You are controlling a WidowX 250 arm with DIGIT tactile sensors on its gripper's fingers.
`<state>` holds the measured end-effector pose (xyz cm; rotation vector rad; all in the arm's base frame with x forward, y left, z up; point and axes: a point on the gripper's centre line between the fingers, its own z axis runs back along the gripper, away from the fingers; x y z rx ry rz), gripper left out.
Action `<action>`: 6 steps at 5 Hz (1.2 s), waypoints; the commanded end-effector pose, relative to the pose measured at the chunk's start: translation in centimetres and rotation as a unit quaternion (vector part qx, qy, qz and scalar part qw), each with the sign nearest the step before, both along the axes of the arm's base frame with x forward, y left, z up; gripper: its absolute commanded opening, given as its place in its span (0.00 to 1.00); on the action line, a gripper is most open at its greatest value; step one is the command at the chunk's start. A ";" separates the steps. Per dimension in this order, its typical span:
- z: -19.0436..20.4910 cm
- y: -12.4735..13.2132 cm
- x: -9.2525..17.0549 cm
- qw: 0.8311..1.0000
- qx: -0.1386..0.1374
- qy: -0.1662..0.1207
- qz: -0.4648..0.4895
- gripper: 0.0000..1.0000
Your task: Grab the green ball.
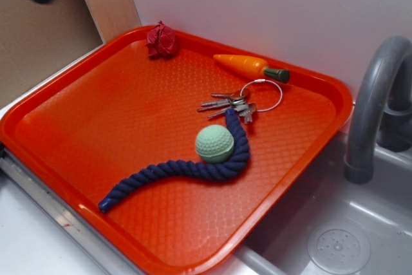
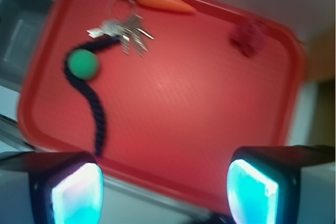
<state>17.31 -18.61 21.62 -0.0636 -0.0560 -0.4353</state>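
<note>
Spread wide and holding nothing, the end effector (image 2: 165,190) shows blurred at the top left corner of the exterior view and, in the wrist view, its two glowing pads at the bottom corners, hanging above the near rim of the orange tray (image 1: 58,104) and well apart from everything on it.

Reading the exterior view from left to right: a dark red crumpled lump (image 1: 161,40) sits in the tray's far corner; the blue rope (image 1: 168,175) snakes across the middle; the green ball (image 1: 214,143) rests inside the rope's hooked end, touching it; just behind lie the keys (image 1: 226,105) on their ring, then a toy carrot (image 1: 248,66) near the back rim. A grey faucet (image 1: 373,101) and sink stand to the right, off the tray.

I judge this the approach stage, with no reach begun. In the wrist view the ball sits up and to the left, so the next move calls for travelling that way, centring over the ball, then descending with the pads straddling it, clear of the rope's curl and the keys.
</note>
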 end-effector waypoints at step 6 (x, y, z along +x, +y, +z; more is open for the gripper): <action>-11.8 -10.0 4.1 0.990 -0.029 0.136 0.017 1.00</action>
